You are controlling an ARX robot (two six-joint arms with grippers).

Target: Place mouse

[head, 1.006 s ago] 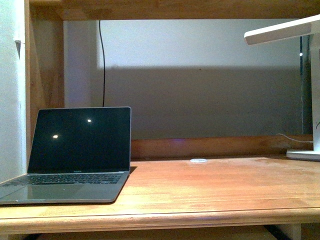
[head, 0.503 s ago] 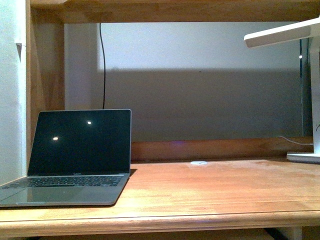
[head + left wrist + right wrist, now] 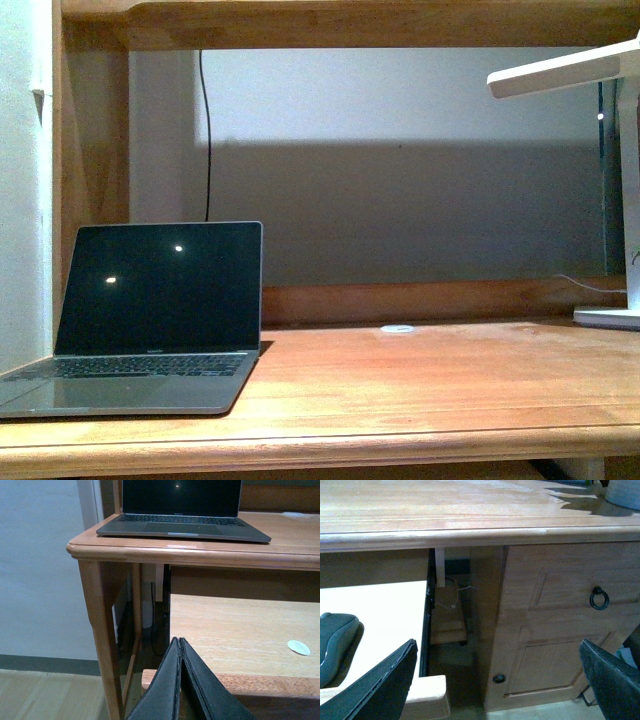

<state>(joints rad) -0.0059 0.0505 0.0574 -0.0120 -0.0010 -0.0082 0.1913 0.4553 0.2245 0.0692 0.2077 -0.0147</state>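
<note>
The mouse (image 3: 335,645), dark grey and domed, lies on a pale pull-out shelf (image 3: 380,610) under the desk top, at the edge of the right wrist view. My right gripper (image 3: 497,650) is open and empty, low in front of the desk. Both of its fingers (image 3: 380,685) are still well short of the mouse and not touching it. My left gripper (image 3: 180,642) is shut on nothing, in front of the pull-out shelf (image 3: 235,625) near the desk's left leg. Neither arm shows in the front view, and the mouse is hidden there.
An open laptop (image 3: 155,320) with a dark screen sits on the desk top (image 3: 430,380) at the left. A flat white disc (image 3: 397,327) lies near the back, and a white lamp (image 3: 610,190) stands at the right. Another white disc (image 3: 298,647) lies on the pull-out shelf. A cabinet door (image 3: 560,645) and drawer ring (image 3: 599,598) are at the right.
The laptop and desk show slightly lower in the front view than before. Nothing on the desk has moved.
</note>
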